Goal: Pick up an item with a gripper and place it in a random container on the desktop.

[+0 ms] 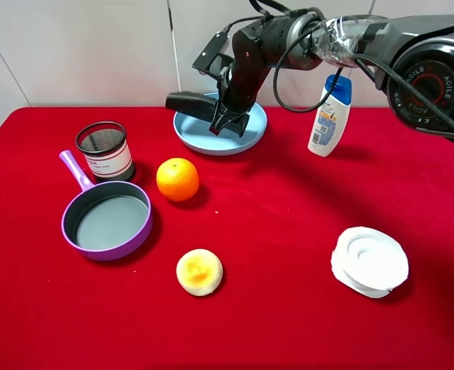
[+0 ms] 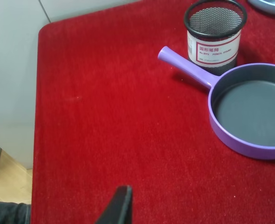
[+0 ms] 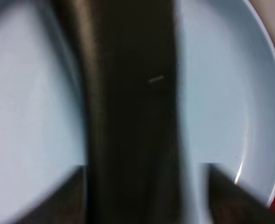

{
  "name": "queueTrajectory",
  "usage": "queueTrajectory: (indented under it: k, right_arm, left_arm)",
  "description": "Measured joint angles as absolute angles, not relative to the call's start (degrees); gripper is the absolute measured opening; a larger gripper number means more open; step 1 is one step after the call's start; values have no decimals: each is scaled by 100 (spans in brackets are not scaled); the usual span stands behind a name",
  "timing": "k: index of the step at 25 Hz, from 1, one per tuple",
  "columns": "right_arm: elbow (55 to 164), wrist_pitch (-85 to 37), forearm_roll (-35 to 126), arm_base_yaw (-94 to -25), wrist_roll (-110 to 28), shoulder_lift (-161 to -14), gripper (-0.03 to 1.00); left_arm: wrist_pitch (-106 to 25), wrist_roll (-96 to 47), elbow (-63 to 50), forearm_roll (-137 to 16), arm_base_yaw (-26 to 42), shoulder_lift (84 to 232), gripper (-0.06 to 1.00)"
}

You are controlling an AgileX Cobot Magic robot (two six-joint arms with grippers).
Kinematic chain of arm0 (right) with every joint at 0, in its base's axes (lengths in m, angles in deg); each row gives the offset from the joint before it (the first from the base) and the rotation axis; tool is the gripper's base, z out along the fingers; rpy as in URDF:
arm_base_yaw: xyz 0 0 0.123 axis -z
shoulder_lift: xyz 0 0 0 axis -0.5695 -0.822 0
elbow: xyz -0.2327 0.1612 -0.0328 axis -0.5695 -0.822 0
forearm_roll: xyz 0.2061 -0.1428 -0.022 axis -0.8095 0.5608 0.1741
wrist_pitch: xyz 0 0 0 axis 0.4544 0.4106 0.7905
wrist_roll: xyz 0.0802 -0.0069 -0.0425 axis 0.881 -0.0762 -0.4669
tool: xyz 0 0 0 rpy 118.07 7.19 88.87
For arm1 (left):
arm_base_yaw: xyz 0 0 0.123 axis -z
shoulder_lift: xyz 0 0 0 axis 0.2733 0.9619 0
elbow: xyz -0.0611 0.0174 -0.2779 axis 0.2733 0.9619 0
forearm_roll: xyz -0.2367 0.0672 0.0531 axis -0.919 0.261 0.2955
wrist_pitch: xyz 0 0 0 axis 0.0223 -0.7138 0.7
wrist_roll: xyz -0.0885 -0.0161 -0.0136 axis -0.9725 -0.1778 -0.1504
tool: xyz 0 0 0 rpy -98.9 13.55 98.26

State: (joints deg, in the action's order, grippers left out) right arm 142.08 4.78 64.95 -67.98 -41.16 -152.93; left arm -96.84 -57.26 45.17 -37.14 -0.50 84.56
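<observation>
The black soft case (image 1: 186,104) lies across the light-blue plate (image 1: 250,132) at the back middle of the red desktop (image 1: 288,231), its end jutting past the plate's left rim. My right gripper (image 1: 225,122) reaches across and stands over the plate with its fingers either side of the case. In the right wrist view the case (image 3: 132,93) runs between the fingers (image 3: 235,196) over the plate (image 3: 226,93), with a strip of plate showing between one finger and the case. I cannot tell whether the case rests on the plate. Only one dark finger of my left gripper (image 2: 122,201) shows.
A purple-handled pan (image 1: 107,220) and a black mesh cup (image 1: 103,149) stand at the left, also in the left wrist view (image 2: 249,112). An orange (image 1: 177,179), a yellowish bun (image 1: 200,271), a white lid (image 1: 370,260) and a shampoo bottle (image 1: 331,116) stand around.
</observation>
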Motion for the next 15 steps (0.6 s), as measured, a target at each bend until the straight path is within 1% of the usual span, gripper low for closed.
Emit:
queueTrajectory:
  k: [1,3,4,8,15]
  right_arm:
    - [14208,471,6495,-6798,-4142,-15293,55]
    - [14208,466,6495,-6798,-4165,-15293,64]
    - [14208,466,6495,-6798,-4165,-15293,66]
    - [14208,466,6495,-6798,-4183,-15293,69]
    - [14208,466,6495,-6798,-4182,-15293,69]
  left_arm:
    - [-9684,-5726,4517,-3714,-50,8456,94]
    - [-9684,-5726,4517,-3714,-50,8456,94]
    - [-9684,-5726,4517,-3714,-50,8456,94]
    - [-9684,-5726,4517,-3714,-50,8456,94]
    - [-9684,-5726,4517,-3714,-50,8456,94]
